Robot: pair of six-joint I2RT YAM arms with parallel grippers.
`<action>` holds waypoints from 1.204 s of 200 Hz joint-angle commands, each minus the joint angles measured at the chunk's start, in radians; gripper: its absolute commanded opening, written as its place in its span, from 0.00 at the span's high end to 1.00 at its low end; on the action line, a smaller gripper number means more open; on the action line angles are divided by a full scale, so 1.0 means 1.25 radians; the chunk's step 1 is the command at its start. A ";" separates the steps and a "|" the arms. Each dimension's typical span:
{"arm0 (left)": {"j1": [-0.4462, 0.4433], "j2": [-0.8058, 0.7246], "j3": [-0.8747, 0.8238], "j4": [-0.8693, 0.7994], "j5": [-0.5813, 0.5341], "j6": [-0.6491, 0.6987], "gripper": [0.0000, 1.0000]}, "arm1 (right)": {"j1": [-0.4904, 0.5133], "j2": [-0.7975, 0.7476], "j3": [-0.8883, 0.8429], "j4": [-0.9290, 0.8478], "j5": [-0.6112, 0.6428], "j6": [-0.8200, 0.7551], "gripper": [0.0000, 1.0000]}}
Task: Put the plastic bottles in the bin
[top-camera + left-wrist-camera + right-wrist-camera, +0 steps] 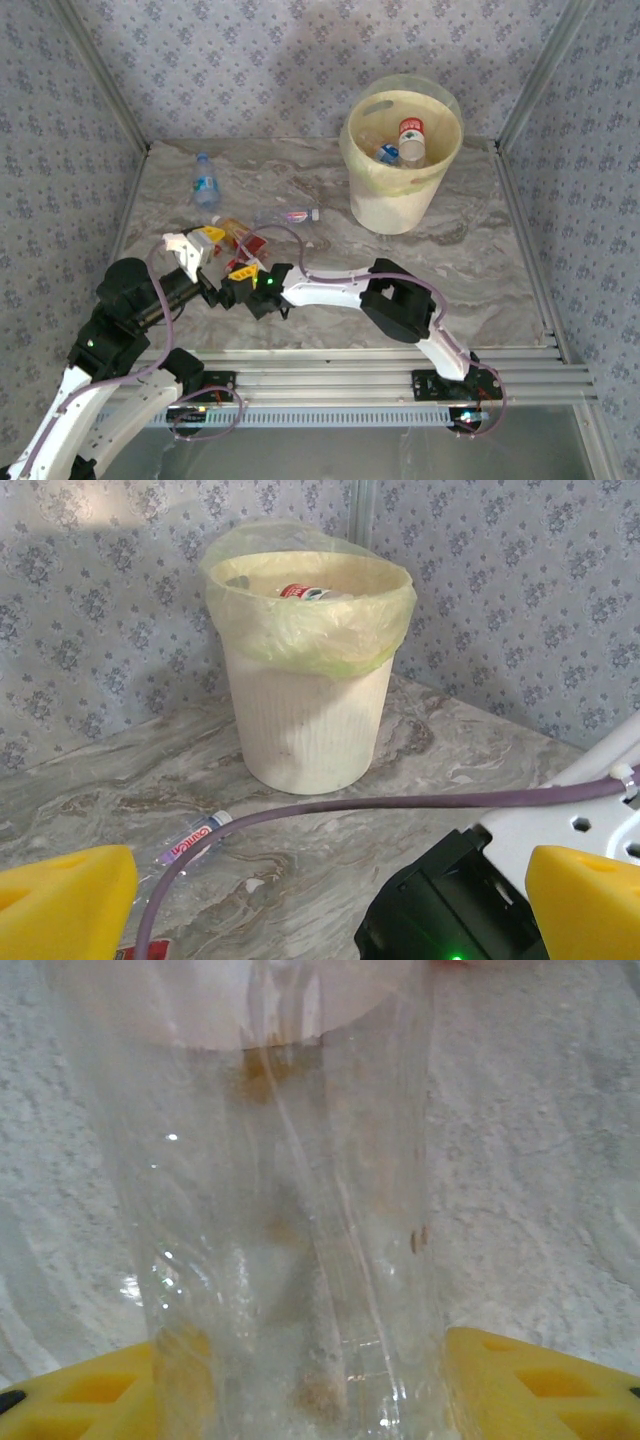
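My right gripper [300, 1390] is shut on a crumpled clear plastic bottle [280, 1210] that lies on the marble table; a yellow finger [530, 1385] presses each side of it. From above, this gripper [241, 268] sits at the near left, just below an orange-and-red labelled bottle [240, 237]. My left gripper [198, 240] hovers open right beside it, with nothing between its fingers [60, 900]. A blue-labelled bottle [205, 182] and a clear white-capped bottle [290, 215] lie farther back. The pale-yellow bin [385, 205] at the far right holds several bottles [412, 140].
The right arm's black wrist [450, 910] and a purple cable [400, 802] cross in front of the left gripper. The white-capped bottle [195, 837] lies between the left gripper and the bin [310, 730]. Patterned walls and metal posts enclose the table.
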 commanded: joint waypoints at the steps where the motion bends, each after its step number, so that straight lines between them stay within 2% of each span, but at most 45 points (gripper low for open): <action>1: 0.007 0.005 -0.002 0.031 0.019 -0.010 0.00 | -0.026 -0.046 -0.052 0.006 0.015 0.004 0.41; 85: 0.017 0.008 -0.001 0.033 0.027 -0.014 0.00 | -0.085 -0.144 -0.181 0.046 0.022 -0.001 0.41; 162: 0.029 0.013 -0.003 0.042 0.034 -0.021 0.00 | -0.090 -0.174 -0.201 0.070 0.005 -0.035 0.41; 241: 0.029 0.090 0.018 0.126 0.041 -0.078 0.00 | -0.123 -0.396 -0.339 0.095 -0.002 -0.109 0.41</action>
